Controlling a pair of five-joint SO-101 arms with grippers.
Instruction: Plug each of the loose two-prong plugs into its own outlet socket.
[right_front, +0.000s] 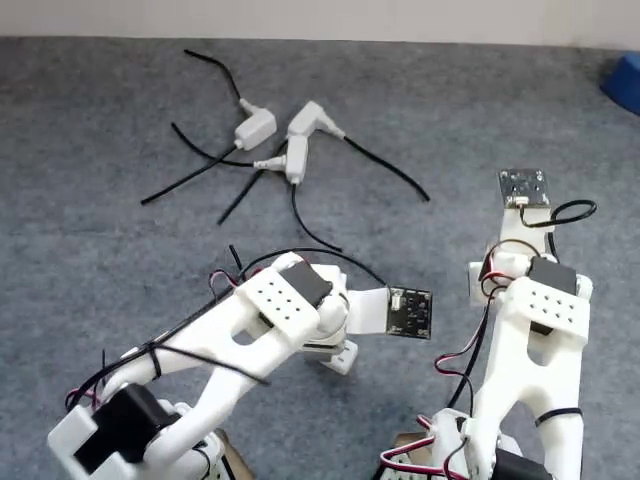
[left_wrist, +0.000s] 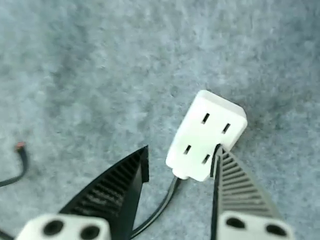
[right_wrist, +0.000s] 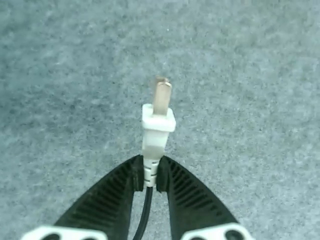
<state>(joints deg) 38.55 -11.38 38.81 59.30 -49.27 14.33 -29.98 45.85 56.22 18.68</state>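
Right gripper (right_wrist: 150, 162): clamped on the neck of a two-prong plug (right_wrist: 158, 127). The prongs (right_wrist: 161, 95) point clear ahead, presumably so they can be pushed into a socket. It is held apart from the outlet block (left_wrist: 205, 132).
Left gripper (left_wrist: 181, 150): part open above that block, one finger over its face, likely to steady it. The block lies slots-up on the grey mat (right_front: 100, 100).
Other plugs and cords (right_front: 275, 145): tangled well beyond the block.

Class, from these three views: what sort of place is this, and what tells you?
Probably a robotics practice bench: a white left arm and right arm at a grey carpeted table, the right hand gripping a two-prong plug, and loose plugs whose short cords end free.
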